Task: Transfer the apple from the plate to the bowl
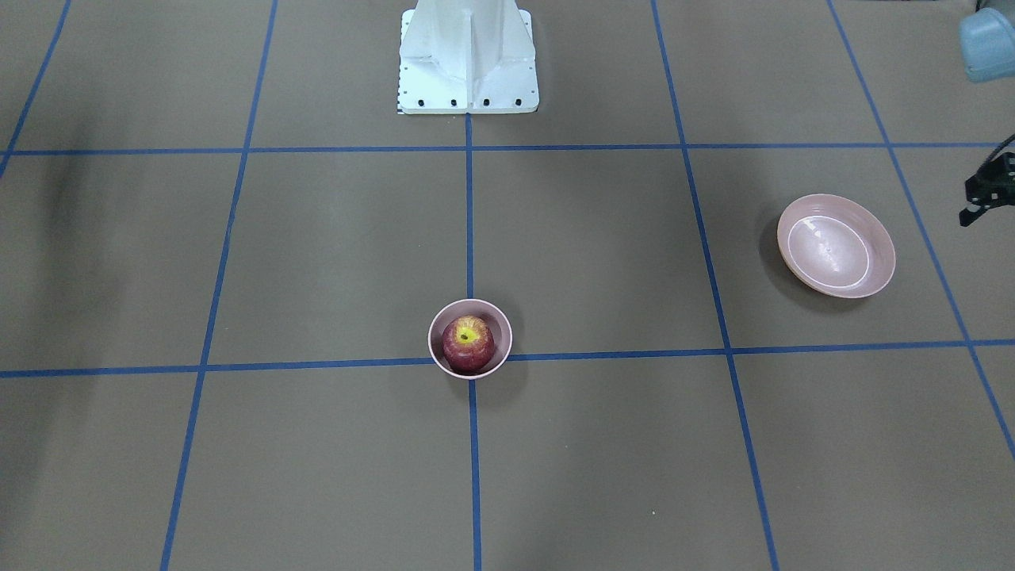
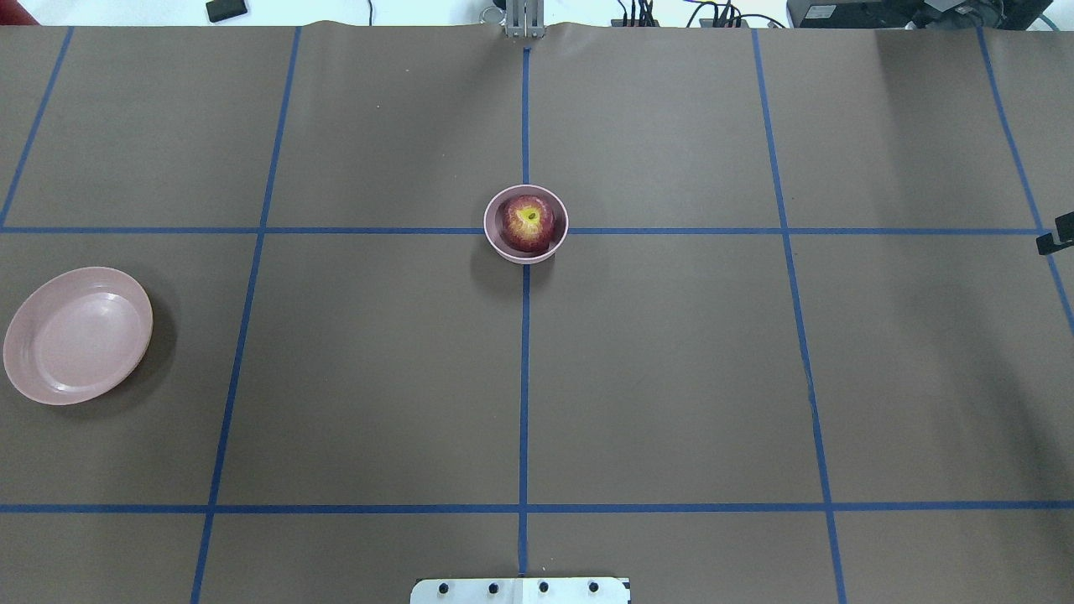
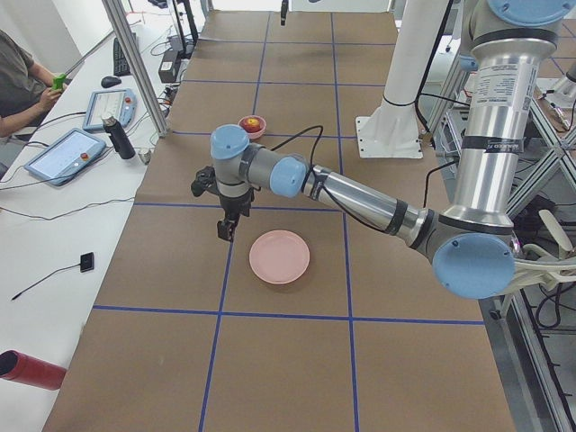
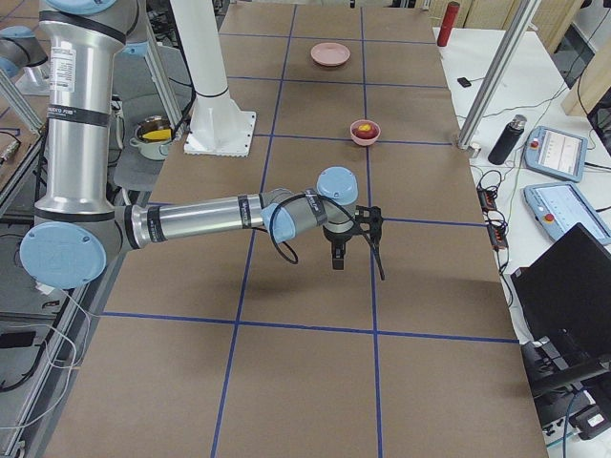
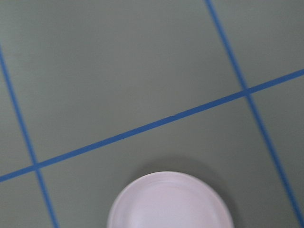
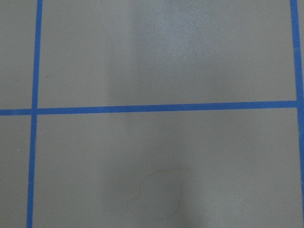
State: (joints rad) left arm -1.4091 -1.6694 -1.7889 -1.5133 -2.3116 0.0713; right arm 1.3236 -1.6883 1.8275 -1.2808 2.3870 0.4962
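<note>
apple [image 1: 468,342] sits inside the bowl [image 1: 435,349], stem dimple up, filling most of it; the bowl stands at mid-table on a crossing of the blue tape [image 1: 238,367], square to the robot's base; the plate [image 1: 836,246] lies well apart on the robot's left and holds nothing; judged from this, the transfer is done and nothing remains to carry; the apple's snug, low seat in the deep bowl should keep it from rolling out; the left gripper [image 3: 227,232] hangs above the table [image 1: 634,444], beside the plate on the side far from the robot and touching nothing, a stand-off that suits an arm with no further work there; the left arm reaches out almost level from its shoulder, wrist turned so the fingers point straight down; its wrist camera looks down on the plate's bare rim and the tape; the right gripper [image 4: 336,261] hangs likewise over bare table on the right, well apart from the bowl, its arm stretched level with the tool pointing down; its wrist camera shows only table and tape; neither gripper has hold of the apple; the left pair of jaws is parted; how far the right pair is parted cannot be told, since it shows clearly only in a side view.
</note>
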